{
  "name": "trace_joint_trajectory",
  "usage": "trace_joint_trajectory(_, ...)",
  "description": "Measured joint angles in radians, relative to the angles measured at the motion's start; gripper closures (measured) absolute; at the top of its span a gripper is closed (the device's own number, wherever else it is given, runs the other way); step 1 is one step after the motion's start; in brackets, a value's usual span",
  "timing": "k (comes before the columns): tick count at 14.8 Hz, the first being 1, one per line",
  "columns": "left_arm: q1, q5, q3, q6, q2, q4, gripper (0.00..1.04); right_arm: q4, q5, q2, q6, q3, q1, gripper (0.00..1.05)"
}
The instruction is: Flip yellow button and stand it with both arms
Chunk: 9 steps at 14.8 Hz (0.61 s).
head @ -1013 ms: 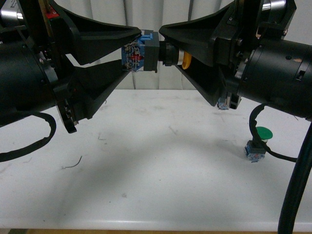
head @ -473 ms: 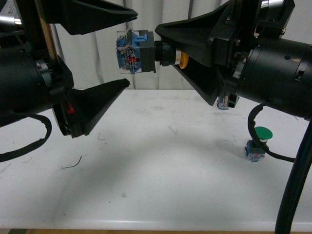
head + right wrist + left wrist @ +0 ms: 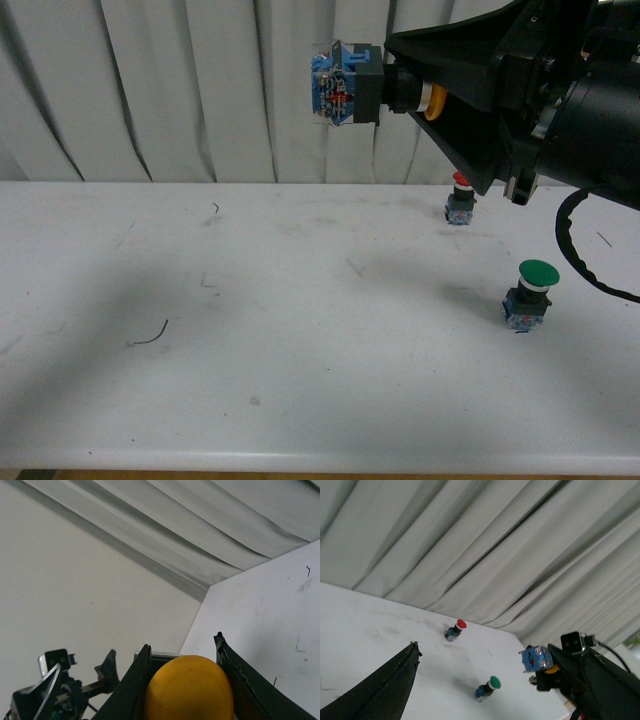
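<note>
One yellow button (image 3: 350,84) is grasped by the right end effector (image 3: 405,90); the left end effector (image 3: 380,692) is open and empty. One red switch (image 3: 460,203) and one green switch (image 3: 530,294) are seen on the worktop (image 3: 250,350).

White table (image 3: 300,400) carries a red switch (image 3: 460,206) right of centre, a green switch (image 3: 529,296) at mid right, and a wire scrap (image 3: 150,338) at left.

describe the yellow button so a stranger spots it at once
Above the white table, find the black right end effector. The yellow button is clamped in it sideways, blue base pointing left. Unlike the red-capped switch and green-capped switch standing on the table, it is airborne and yellow-capped.
</note>
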Motion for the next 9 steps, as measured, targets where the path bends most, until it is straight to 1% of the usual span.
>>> trace_joint_trajectory(1, 0.060, 0.054, -0.033, 0.086, -0.090, -0.054, 0.07, 0.000, -0.001, 0.000, 0.000, 0.000, -0.004, 0.69)
trace_joint_trajectory(2, 0.116, 0.110, -0.055, 0.181, -0.193, -0.143, 0.07, 0.000, -0.001, 0.000, -0.001, 0.000, -0.005, 0.69)
trace_joint_trajectory(3, 0.158, 0.137, -0.067, 0.270, -0.283, -0.242, 0.07, 0.000, -0.001, 0.000, -0.001, 0.000, -0.005, 0.69)
trace_joint_trajectory(4, 0.194, 0.151, -0.079, 0.396, -0.393, -0.375, 0.07, 0.000, 0.000, 0.000, -0.001, 0.000, -0.005, 0.69)
trace_joint_trajectory(5, 0.247, 0.202, -0.091, 0.550, -0.518, -0.504, 0.07, 0.000, 0.002, 0.000, -0.001, 0.000, -0.005, 0.69)
trace_joint_trajectory(6, 0.232, 0.053, -0.088, 0.659, -0.637, -0.666, 0.14, 0.000, 0.003, 0.000, -0.001, 0.000, -0.005, 0.69)
trace_joint_trajectory(7, 0.152, -0.141, -0.098, 0.716, -0.719, -0.768, 0.25, 0.000, 0.005, 0.000, -0.001, 0.000, -0.005, 0.69)
trace_joint_trajectory(8, 0.100, -0.266, -0.124, 0.747, -0.764, -0.808, 0.34, 0.000, 0.008, 0.000, -0.001, 0.000, -0.005, 0.69)
trace_joint_trajectory(9, 0.068, -0.398, -0.164, 0.768, -0.789, -0.821, 0.45, 0.001, 0.010, 0.000, -0.001, 0.000, -0.004, 0.69)
